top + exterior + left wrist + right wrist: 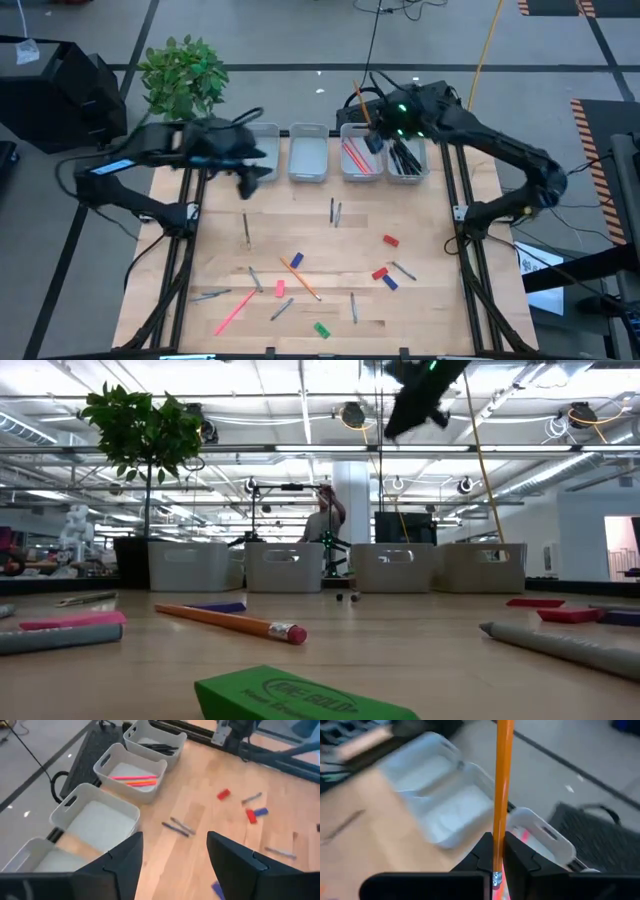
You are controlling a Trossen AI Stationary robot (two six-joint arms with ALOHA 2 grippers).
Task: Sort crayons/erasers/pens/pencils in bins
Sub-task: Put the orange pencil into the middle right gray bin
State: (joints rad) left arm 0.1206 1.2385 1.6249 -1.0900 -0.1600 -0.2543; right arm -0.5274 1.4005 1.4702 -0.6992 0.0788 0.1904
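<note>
Four pale bins stand in a row at the table's far edge: one [262, 150] partly under my left arm, one [307, 158], one [360, 160] with red and pink sticks, one [405, 160] with dark pens. My right gripper [372, 137] hangs above the stick bin [540, 837], shut on an orange pencil [503, 780]. My left gripper [175, 855] hovers open near the left bins, with nothing between its fingers. Erasers lie on the wood: red [390, 240], blue [297, 261], pink [280, 288], green [300, 700]. Pens and pencils lie scattered among them. My right gripper pinches the orange pencil between its two fingers near the metal-ferrule end [498, 862]. The long shaft [359, 103] juts out past the fingertips toward the table's far edge. The pencil is lifted clear, above the bins.
A potted plant [183, 75] stands beyond the table's far left corner. A second orange pencil [230, 622] and a pink stick [233, 312] lie near the table's front. A person [325, 520] stands in the room behind the bins. Bare wood lies between the bins and the scattered things.
</note>
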